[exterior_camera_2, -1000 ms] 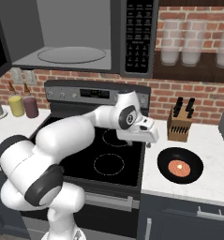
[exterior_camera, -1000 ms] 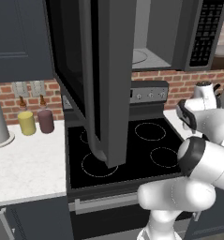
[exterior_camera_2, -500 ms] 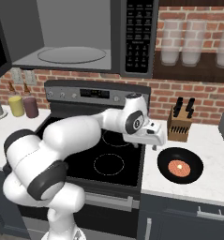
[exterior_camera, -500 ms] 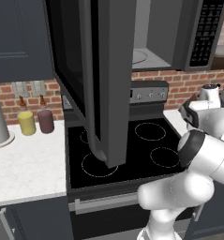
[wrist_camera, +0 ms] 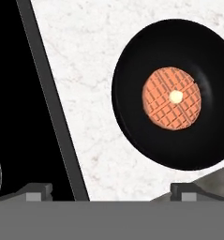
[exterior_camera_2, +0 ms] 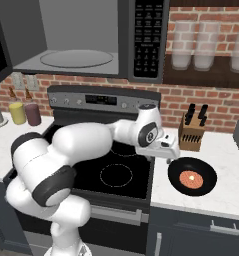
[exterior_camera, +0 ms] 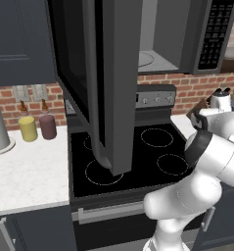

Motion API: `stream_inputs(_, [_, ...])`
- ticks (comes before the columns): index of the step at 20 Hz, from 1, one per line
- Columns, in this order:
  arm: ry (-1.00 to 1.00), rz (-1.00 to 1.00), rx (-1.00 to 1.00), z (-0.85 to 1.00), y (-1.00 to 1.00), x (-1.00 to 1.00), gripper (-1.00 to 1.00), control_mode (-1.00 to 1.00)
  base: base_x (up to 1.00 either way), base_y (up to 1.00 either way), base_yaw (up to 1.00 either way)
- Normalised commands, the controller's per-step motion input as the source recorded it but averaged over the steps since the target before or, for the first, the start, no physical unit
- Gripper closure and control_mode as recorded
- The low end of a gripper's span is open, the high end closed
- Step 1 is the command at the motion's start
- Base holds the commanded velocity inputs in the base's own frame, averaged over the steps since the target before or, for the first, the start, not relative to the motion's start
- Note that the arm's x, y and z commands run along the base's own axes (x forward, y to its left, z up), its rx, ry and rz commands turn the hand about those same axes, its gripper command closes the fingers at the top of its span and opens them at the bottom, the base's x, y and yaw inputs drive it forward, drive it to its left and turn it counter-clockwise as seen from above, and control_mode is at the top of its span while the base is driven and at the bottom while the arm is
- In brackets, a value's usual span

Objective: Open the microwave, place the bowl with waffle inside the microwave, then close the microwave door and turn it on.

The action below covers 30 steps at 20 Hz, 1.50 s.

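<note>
**Item: bowl with waffle, offset from claw, ahead of pickup**

Location of item: I log the bowl with waffle (exterior_camera_2: 192, 177) on the white counter (exterior_camera_2: 226, 195) to the right of the stove (exterior_camera_2: 121, 175), just beside the stove's edge and in front of the knife block (exterior_camera_2: 192, 134). Bowl is round, so no long axis governs the approach; any rim point will serve.

Claw: my gripper (exterior_camera_2: 172, 151) hangs over the seam between stove and counter, just above the bowl's near-left rim. Jaws stand fully spread, nothing between them.

Key relation: in the hand view the bowl with waffle (wrist_camera: 172, 93) sits up and to the right of my fingertips (wrist_camera: 38, 191), not centred between them. One fingertip is over the stove's black glass, the other near the bowl's rim. I judge I must shift further over the counter, then descend onto the rim.

Destination: the microwave (exterior_camera_2: 91, 40) is above the stove; the microwave door (exterior_camera: 101, 83) is swung wide open, cavity clear to receive.
</note>
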Motion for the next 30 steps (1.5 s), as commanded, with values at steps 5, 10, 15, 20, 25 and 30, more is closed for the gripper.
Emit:
stream_inputs(5, [0.0, 0.0, 0.0, -0.21, -0.26, 0.09, -1.0, -1.0, 0.0, 0.0, 0.0])
stream_inputs(10, [0.0, 0.0, 0.0, -0.25, -0.2, 0.1, -1.0, -1.0, 0.0, 0.0, 0.0])
stream_inputs(15, [0.0, 0.0, 0.0, -0.22, -0.09, 0.05, -1.0, -1.0, 0.0, 0.0, 0.0])
stream_inputs(20, [0.0, 0.0, 0.0, -0.21, -0.12, 0.1, -1.0, -1.0, 0.0, 0.0, 0.0])
stream_inputs(25, [0.0, 0.0, 0.0, -0.24, -0.11, 0.16, -1.0, -1.0, 0.0, 0.0, 0.0])
stream_inputs(30, [0.0, 0.0, 0.0, -0.22, -0.13, 0.15, -1.0, -1.0, 0.0, 0.0, 0.0])
